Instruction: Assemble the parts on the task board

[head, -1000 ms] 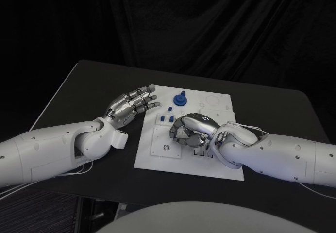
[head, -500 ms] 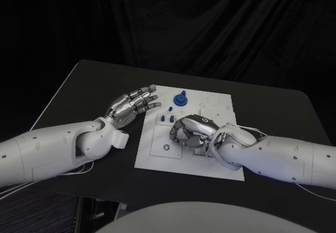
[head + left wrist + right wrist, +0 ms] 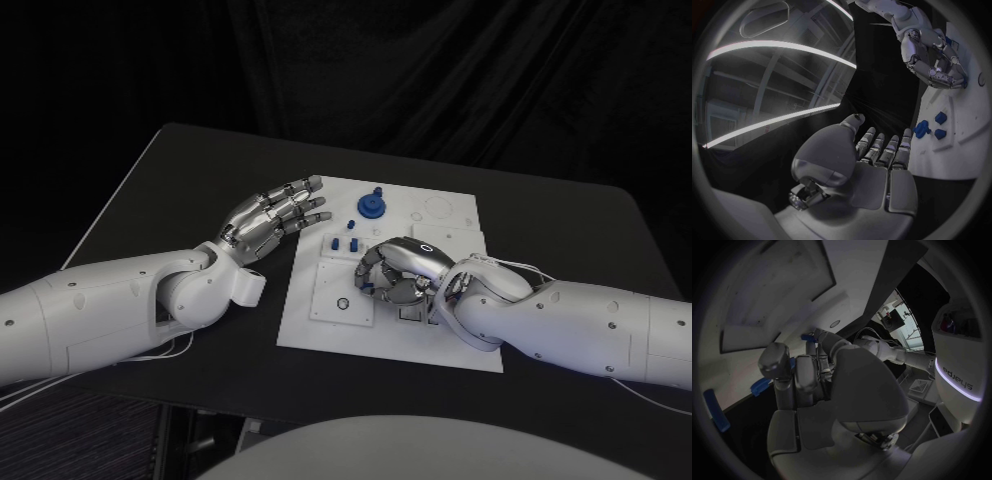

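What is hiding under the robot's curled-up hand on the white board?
The right hand hovers curled over the task board. Beneath it white board shows, with a small blue part in its fingers and others lying beside it. Whatever sits directly under its fingers is covered.

The left hand point(image 3: 873, 170) hovers open, fingers point(image 3: 879, 147) straight toward the task board point(image 3: 954, 135), where the right hand point(image 3: 939, 67) curls down.

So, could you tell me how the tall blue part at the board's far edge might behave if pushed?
The tall blue part stands upright with a wide round base and a narrow top, so it probably resists tipping. It looks like stiff plastic, likely light, and may slide across the smooth white board.
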